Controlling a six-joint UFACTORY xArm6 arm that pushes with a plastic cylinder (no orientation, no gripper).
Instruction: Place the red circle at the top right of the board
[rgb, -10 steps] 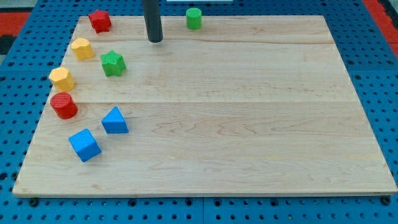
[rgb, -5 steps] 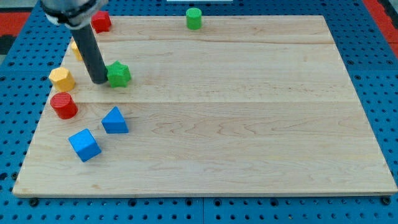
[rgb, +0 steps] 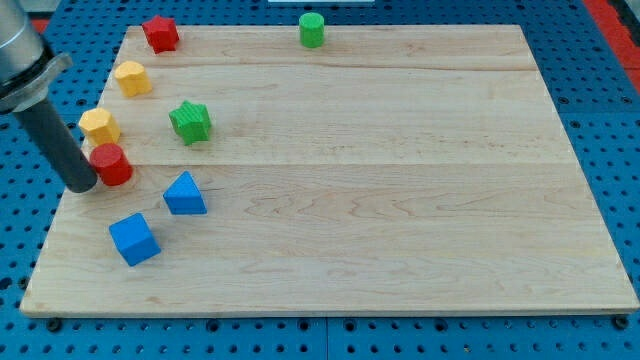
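The red circle (rgb: 111, 164) is a short red cylinder near the board's left edge, at mid height. My tip (rgb: 81, 187) stands on the board right against the circle's left side, slightly below it. The rod rises from there toward the view's upper left corner. The top right of the wooden board (rgb: 480, 60) lies far across the view from the circle.
A yellow block (rgb: 99, 124) sits just above the red circle, another yellow block (rgb: 132, 77) higher up. A red star (rgb: 160, 33) is at the top left, a green star (rgb: 190, 121) right of the yellows, a green cylinder (rgb: 312, 29) at top centre. A blue triangle (rgb: 184, 194) and a blue cube (rgb: 134, 238) lie below.
My tip swept from the top centre down and left, nudged the green star slightly down and right, and now sits left of the red circle, which has shifted a little right and up.
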